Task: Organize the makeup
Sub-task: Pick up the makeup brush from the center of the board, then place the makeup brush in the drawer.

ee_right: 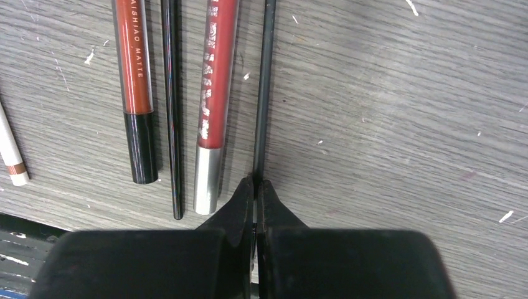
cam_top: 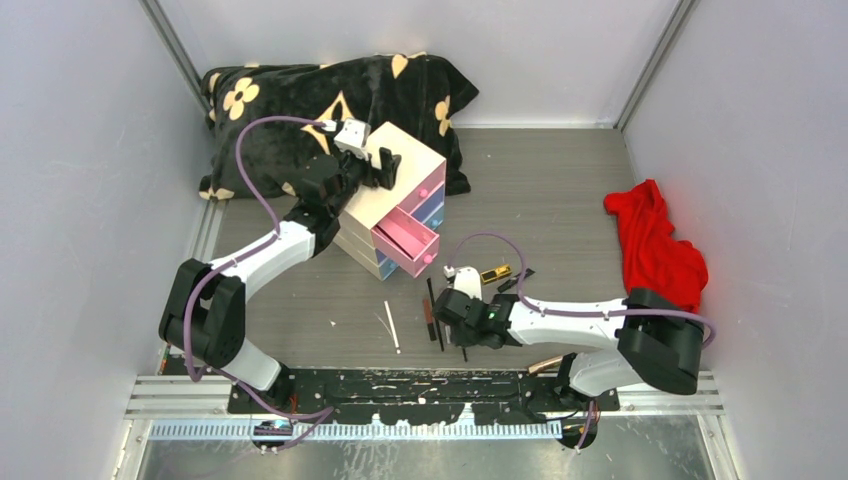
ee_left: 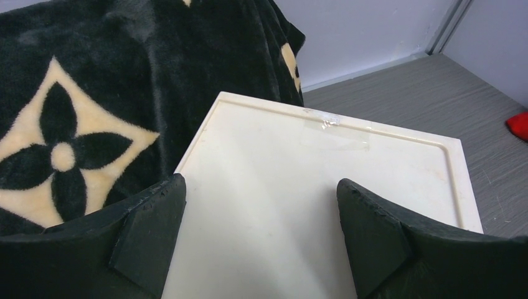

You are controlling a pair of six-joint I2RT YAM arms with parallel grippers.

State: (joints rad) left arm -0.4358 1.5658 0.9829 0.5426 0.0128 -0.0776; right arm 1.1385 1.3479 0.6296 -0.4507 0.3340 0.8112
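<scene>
Plush pillow (ee_left: pixel 93 75), scuffed woodgrain table (ee_right: pixel 405 124), smooth black pencil (ee_right: pixel 268 75)

The scuffed grey wood-grain table (cam_top: pixel 560 190) carries a black flowered cushion (cam_top: pixel 290 90) at the far left, with a cream drawer box (cam_top: pixel 395 200) just in front of it. A red cloth (cam_top: pixel 655 245) lies to the right. Near the front edge lie a white pencil (cam_top: pixel 392 327), a gold tube (cam_top: pixel 495 273), and a row of red and black pencils (ee_right: pixel 215 75) with a thin black stick (ee_right: pixel 266 81) alongside.

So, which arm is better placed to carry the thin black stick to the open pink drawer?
Right. The right gripper is shut on the thin black stick on the table, near the pink drawer. The left gripper hangs open over the cream box, holding nothing.
</scene>
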